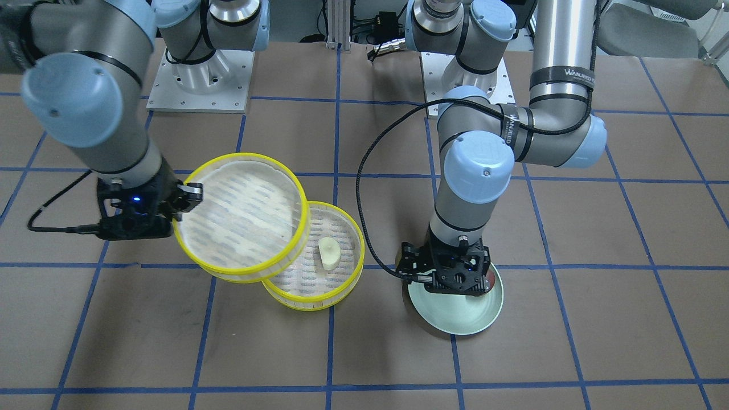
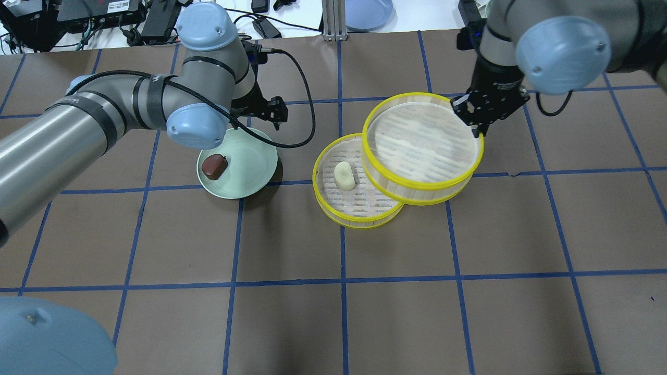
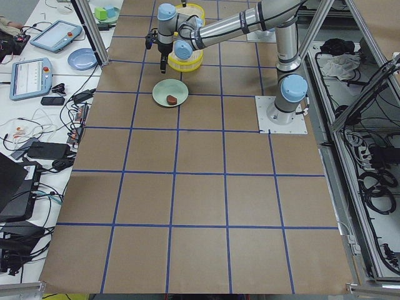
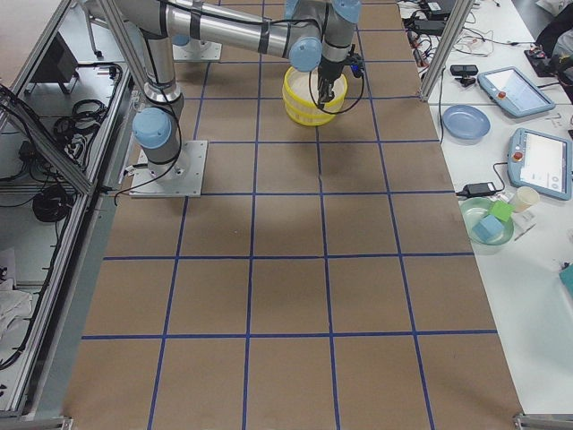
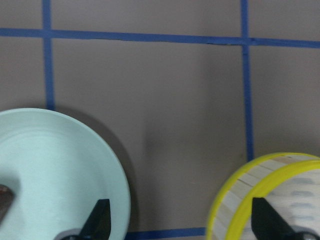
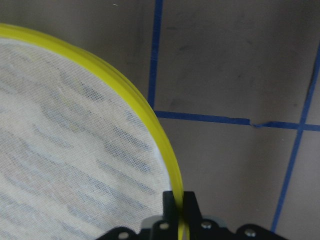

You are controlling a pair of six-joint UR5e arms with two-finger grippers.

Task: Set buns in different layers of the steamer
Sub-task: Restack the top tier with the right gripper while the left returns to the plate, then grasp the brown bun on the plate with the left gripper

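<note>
The cream bun [image 2: 344, 175] lies in the lower steamer layer [image 2: 359, 221], which stands on the table. My right gripper [image 2: 474, 122] is shut on the yellow rim of the upper steamer layer [image 2: 422, 140]. It holds that empty layer tilted, partly over the lower one; the right wrist view shows the fingers [image 6: 172, 202] pinching the rim. The brown bun [image 2: 214, 165] lies on the pale green plate [image 2: 250, 172]. My left gripper [image 2: 273, 112] is open and empty near the plate, its fingertips [image 5: 97, 220] wide apart.
The table is brown with a blue tape grid [image 2: 341, 281]. The two arm bases [image 1: 199, 80] stand at the robot's edge. A blue dish [image 2: 367, 13] and cables lie beyond the far edge.
</note>
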